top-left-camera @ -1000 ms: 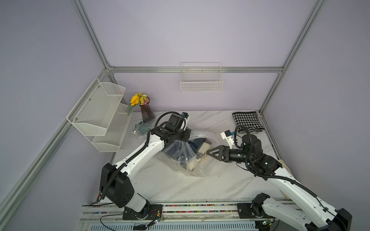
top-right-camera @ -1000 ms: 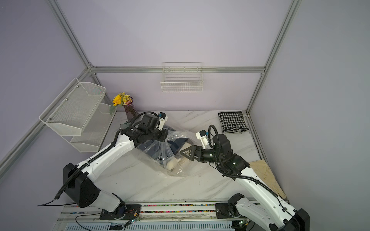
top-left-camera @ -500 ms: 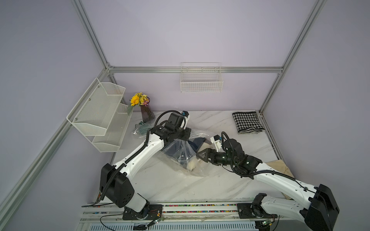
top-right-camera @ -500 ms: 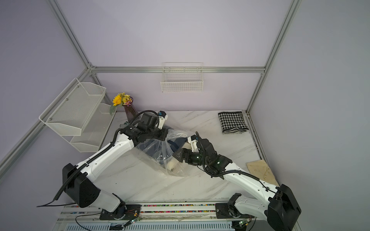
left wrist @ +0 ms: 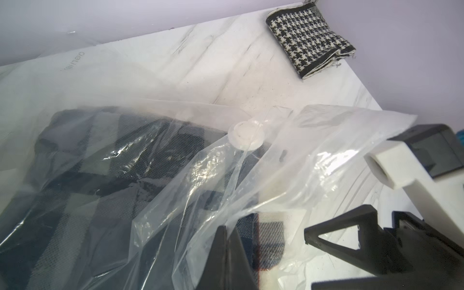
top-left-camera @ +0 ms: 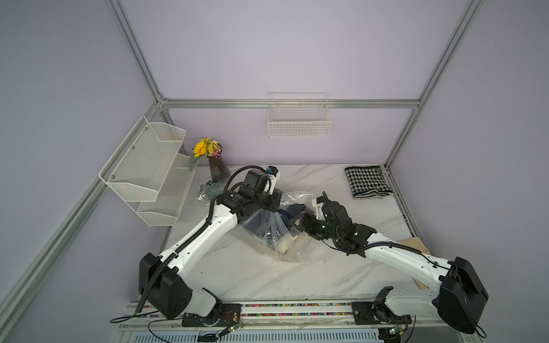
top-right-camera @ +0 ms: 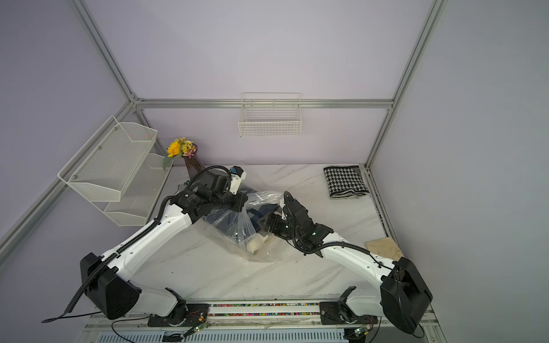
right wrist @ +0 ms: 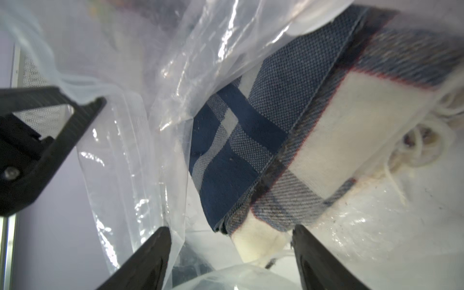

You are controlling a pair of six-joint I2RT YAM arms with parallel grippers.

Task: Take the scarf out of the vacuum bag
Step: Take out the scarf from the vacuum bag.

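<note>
One vacuum bag [top-left-camera: 267,231], clamped in left jaws; two scarves: plaid scarf [right wrist: 251,155] inside, corner between parted right jaws; houndstooth scarf [top-left-camera: 368,181] on worktop [top-left-camera: 267,282].

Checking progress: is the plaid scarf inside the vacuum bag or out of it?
Inside. The folded scarf lies under the vacuum bag plastic; the open right gripper straddles its corner.

Both top views, nearly alike, looked down from high behind the arms over the counter [top-left-camera: 252,276]. The left wrist camera sat close above the vacuum bag [left wrist: 313,150], facing the far houndstooth scarf [left wrist: 310,37]. The right wrist camera peered closely into that bag at the blue plaid scarf [right wrist: 251,150].
</note>
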